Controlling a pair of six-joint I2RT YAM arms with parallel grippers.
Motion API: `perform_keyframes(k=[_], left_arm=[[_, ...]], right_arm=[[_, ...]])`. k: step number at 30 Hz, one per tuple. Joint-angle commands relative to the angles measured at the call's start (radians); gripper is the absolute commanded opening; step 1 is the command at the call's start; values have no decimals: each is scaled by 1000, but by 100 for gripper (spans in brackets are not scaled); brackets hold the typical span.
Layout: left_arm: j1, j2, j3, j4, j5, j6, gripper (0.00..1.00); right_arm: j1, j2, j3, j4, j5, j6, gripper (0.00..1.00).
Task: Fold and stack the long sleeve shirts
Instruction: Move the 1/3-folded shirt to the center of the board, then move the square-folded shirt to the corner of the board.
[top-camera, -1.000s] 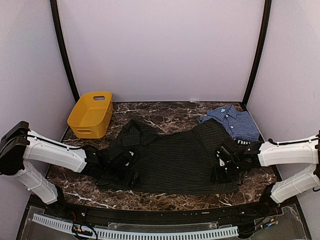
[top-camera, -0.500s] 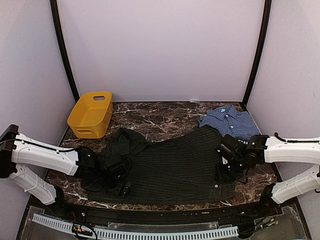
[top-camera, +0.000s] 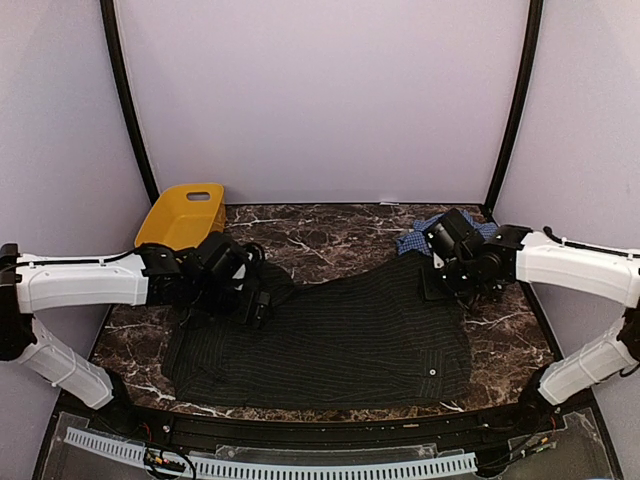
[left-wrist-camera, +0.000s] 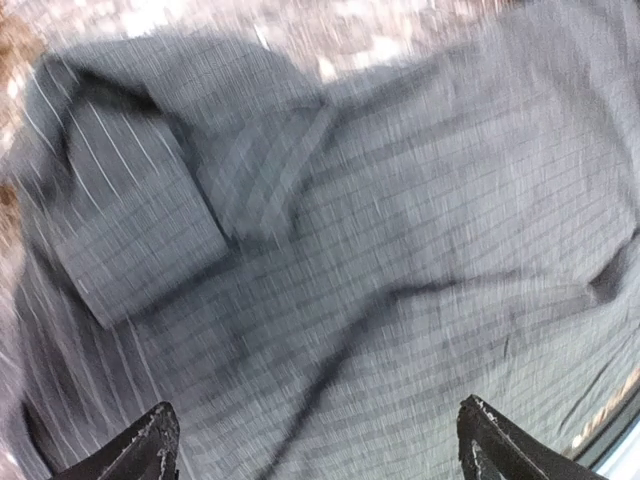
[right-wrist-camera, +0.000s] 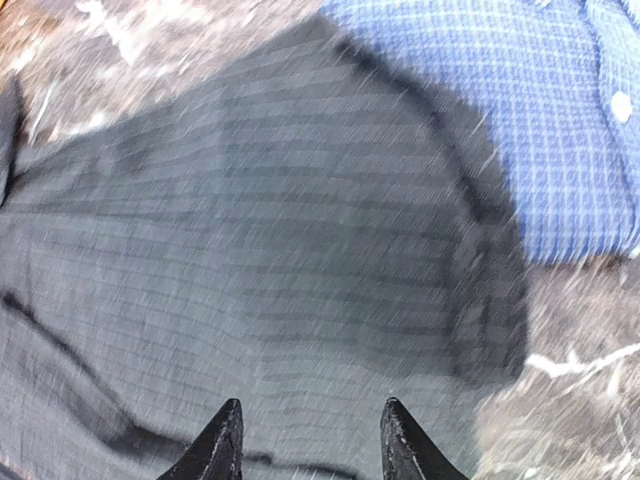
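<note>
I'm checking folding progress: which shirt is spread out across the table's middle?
The black pinstriped shirt. It lies opened out over the centre, while the blue checked shirt lies folded at the far right.

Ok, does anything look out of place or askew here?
Nothing spilled or damaged. The black shirt lies spread but skewed, bunched at its far-left end, and its far-right corner appears to overlap the blue shirt.

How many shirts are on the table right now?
2. The black pinstriped shirt lies spread across the middle; the blue checked shirt sits at the far right corner, partly hidden from above.
</note>
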Motion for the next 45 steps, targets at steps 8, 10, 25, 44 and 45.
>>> perform_keyframes(k=[8,10,25,44,45], left_arm=[[65,102,91,206,40,93,96],[65,125,93,221,50,93,96],[65,203,98,256,88,109,95],[123,191,94,206,45,131,95],[128,192,95,203,44,133,95]], right_arm=[[-337,17,-18,235,-141,-83,50],[-391,5,-47,252,-161,-90,51],[-568,79,-207,299,-146,-116,46],[-575,502,102,477,-199,-183,42],[-575,521,127,473,-186,-191,42]])
